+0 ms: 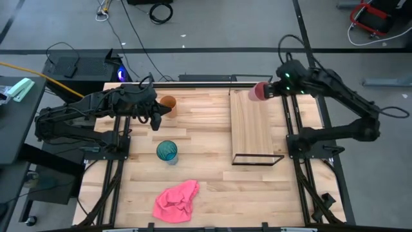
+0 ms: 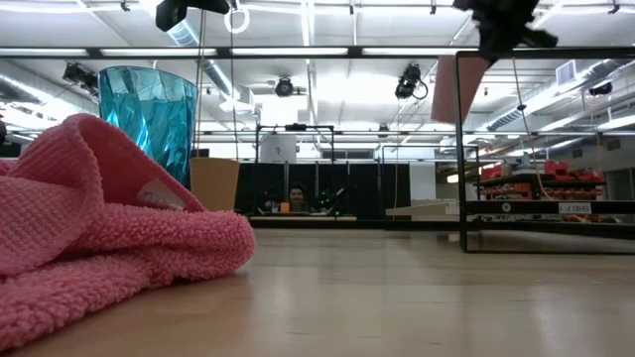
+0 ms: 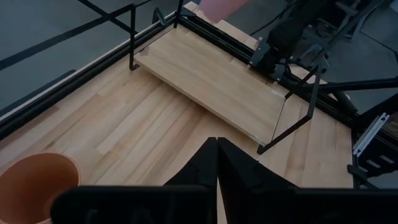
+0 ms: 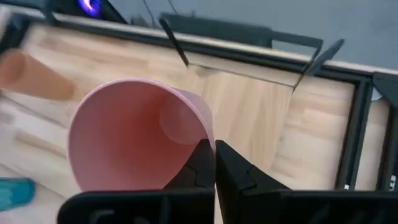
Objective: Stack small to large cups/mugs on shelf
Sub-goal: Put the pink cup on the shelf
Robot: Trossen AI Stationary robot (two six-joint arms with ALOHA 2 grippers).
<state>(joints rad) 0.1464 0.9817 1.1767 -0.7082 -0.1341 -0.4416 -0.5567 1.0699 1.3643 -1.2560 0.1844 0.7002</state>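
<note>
My right gripper (image 1: pixel 269 90) is shut on the pink cup (image 4: pixel 137 137) and holds it in the air over the far end of the light-wood shelf (image 1: pixel 256 125). The pink cup also shows in the low view (image 2: pixel 461 89). The orange cup (image 1: pixel 168 104) stands on the table at the far left of the shelf. My left gripper (image 1: pixel 154 120) is shut and empty, just near of the orange cup (image 3: pixel 37 186). The teal cup (image 1: pixel 167 151) stands upright on the table, nearer the front. My right gripper pinches the pink cup's wall at its rim (image 4: pixel 206 138), one finger inside the mouth and one outside. The cup is lifted clear of the shelf and hangs below the fingers (image 2: pixel 461 89), its open mouth turned toward the wrist camera.
A pink cloth (image 1: pixel 175 201) lies crumpled near the front edge. The shelf's black wire frame (image 1: pixel 257 159) stands up at both ends of the board. Bare tabletop (image 1: pixel 206 135) lies between the cups and the shelf.
</note>
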